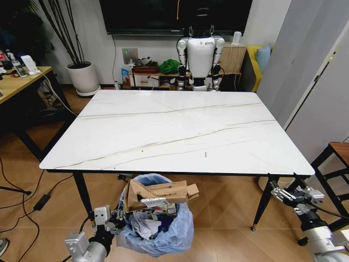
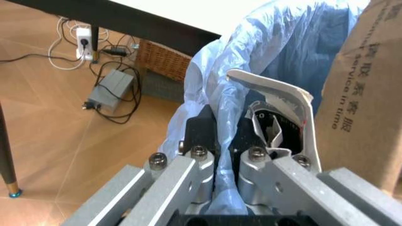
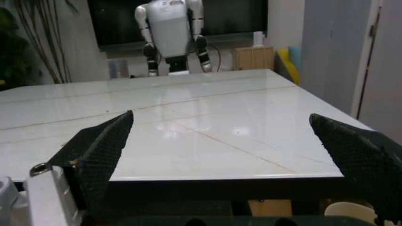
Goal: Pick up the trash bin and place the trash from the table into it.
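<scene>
Below the tabletop (image 1: pixel 174 131) edge, left gripper (image 2: pixel 221 141), jaws clenched on the trash bin (image 1: pixel 155 229) liner. Brown cardboard box (image 1: pixel 158 194) on top. Right gripper (image 3: pixel 232 165) beside the corner, jaws spread wide.

White marble-look table (image 1: pixel 180 128) with thin dark veins; trash bin (image 1: pixel 158 237) on wooden floor (image 1: pixel 229 218)

We count one table (image 1: pixel 180 131), one bin (image 1: pixel 163 232), one brown box (image 1: pixel 158 194) in it, two grippers (image 1: pixel 106 218) (image 1: pixel 289 195).

My left end effector (image 2: pixel 225 141) pinches the crinkled blue bag at the rim of the trash bin (image 2: pixel 276 42). A brown cardboard box (image 2: pixel 364 103) sticks out of it. Beyond, cables and a power adapter (image 2: pixel 110 89) lie on the floor under the desk (image 2: pixel 157 21) edge.
</scene>
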